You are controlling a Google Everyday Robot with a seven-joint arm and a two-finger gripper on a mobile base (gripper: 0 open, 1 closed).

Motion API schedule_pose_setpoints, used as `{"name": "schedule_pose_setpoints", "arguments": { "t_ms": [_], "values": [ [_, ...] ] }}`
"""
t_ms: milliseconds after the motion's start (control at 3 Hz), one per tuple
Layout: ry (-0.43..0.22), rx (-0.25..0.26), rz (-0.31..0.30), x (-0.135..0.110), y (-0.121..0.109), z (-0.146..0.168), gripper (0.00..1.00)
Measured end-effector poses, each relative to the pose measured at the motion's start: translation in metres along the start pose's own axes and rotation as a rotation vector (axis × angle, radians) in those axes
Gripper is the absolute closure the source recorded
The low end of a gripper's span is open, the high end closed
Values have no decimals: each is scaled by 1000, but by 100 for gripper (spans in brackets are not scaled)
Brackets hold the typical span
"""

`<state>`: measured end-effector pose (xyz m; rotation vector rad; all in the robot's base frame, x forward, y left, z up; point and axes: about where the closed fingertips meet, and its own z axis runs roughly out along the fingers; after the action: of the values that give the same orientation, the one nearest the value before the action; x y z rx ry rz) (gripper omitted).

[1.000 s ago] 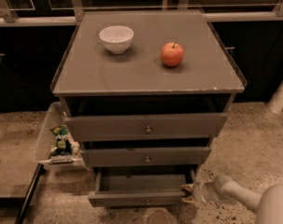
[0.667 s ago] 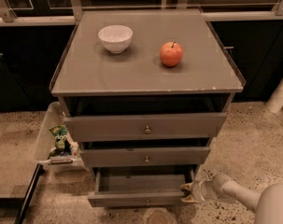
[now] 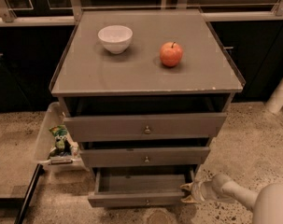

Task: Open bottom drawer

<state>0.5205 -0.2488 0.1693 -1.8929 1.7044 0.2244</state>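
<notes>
Sitting low at 5 o'clock in the camera view, the pale two-finger tool (image 3: 187,193) is at the right end of the grey, shallow, round-knobbed bottom drawer (image 3: 141,200), which stands pulled out. The tool is spread, not pinching. On the grey desk (image 3: 131,76) top at 12 o'clock are a white ceramic bowl (image 3: 115,38) and a red apple (image 3: 171,54).

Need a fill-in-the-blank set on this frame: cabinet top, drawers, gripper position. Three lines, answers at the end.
1. On the cabinet top, the white bowl sits to the picture's ____ of the apple.
2. The bottom drawer is pulled ____, so its inside shows.
3. The gripper is low near the floor, at the picture's ____ end of that drawer's front.

Missing words: left; open; right
</notes>
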Motion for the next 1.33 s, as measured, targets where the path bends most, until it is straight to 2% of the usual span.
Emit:
{"name": "schedule_pose_setpoints", "arguments": {
  "t_ms": [333,667,1000,1333],
  "values": [
    [-19,-45,34,1,18,27,11],
    [-19,-45,34,0,17,26,0],
    [-19,-45,34,0,17,26,19],
    [-24,-61,28,-1,29,18,42]
  ]
}}
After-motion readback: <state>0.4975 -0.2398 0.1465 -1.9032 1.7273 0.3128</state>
